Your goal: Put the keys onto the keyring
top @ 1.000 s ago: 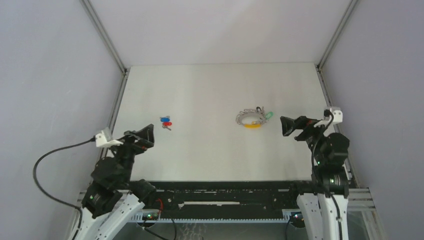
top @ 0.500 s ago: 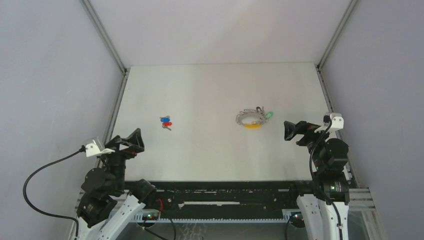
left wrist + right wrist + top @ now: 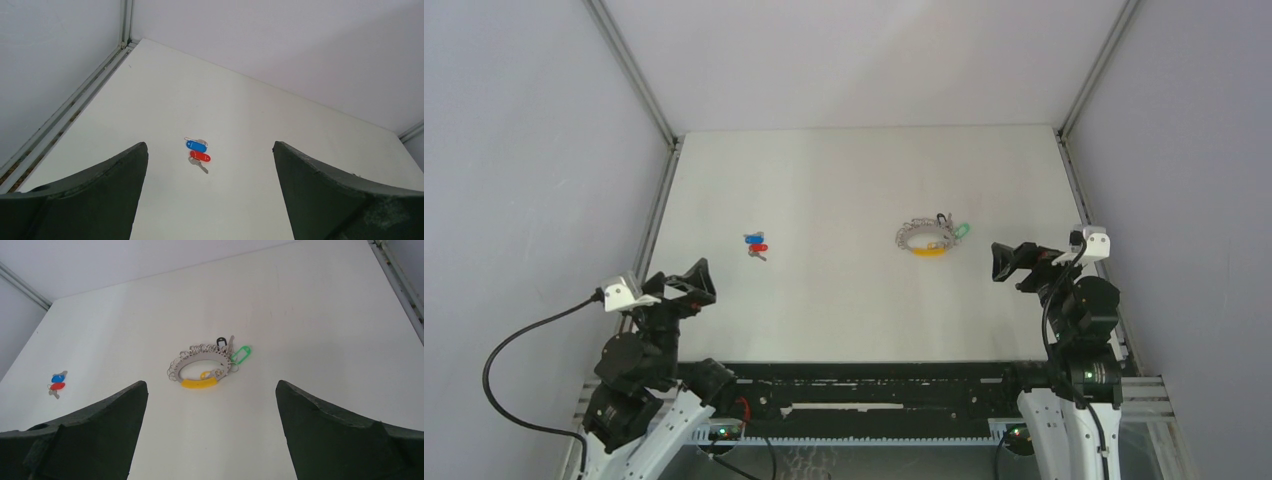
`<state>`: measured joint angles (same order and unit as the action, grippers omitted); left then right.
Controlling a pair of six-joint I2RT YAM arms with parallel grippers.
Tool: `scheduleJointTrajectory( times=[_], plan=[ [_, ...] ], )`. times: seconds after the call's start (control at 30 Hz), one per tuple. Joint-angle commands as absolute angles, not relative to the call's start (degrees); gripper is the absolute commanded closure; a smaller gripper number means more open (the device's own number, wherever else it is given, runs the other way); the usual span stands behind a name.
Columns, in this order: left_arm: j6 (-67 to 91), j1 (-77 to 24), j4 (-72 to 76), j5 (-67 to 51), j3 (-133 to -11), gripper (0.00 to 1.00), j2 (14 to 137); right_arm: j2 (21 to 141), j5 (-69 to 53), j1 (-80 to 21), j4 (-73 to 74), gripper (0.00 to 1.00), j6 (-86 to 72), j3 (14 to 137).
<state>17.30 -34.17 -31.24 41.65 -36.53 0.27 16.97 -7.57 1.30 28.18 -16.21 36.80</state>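
- Left gripper: high above the near left corner of the table, jaws spread wide, nothing between them.
- Right gripper: near right edge, jaws equally wide, empty, facing the keyring.
- Blue- and red-headed key pair: flat on the table's left half, well apart from the keyring. We judge it no part of this job.
- Keyring: silver chain loop lying flat, right of centre, with a yellow strip on its near side and a green tag at its far right.
- Black-headed key: tiny, at the loop's far rim, just beside the green tag. We cannot tell whether it is threaded on or only touching.
- Step in hand: by our reckoning the opening reach, with nothing gripped yet.
- Next move calls for: the right gripper to travel forward and down, then make a fine pinch on the small black head. The loop likely needs steadying by the left.
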Motion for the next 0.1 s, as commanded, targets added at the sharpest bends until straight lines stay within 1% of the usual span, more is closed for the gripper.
scheduleJointTrajectory(
  times=[0.0,0.07],
  plan=[
    [15.8,-33.1,-29.4,40.2,-36.1,0.0,-5.1,17.6,-7.3,1.4,26.9,0.0,-15.4,37.0],
    [15.6,-32.9,-29.7,40.3,-36.1,0.0,-5.3,17.6,-7.3,1.4,26.9,0.0,-15.4,36.9]
  ],
)
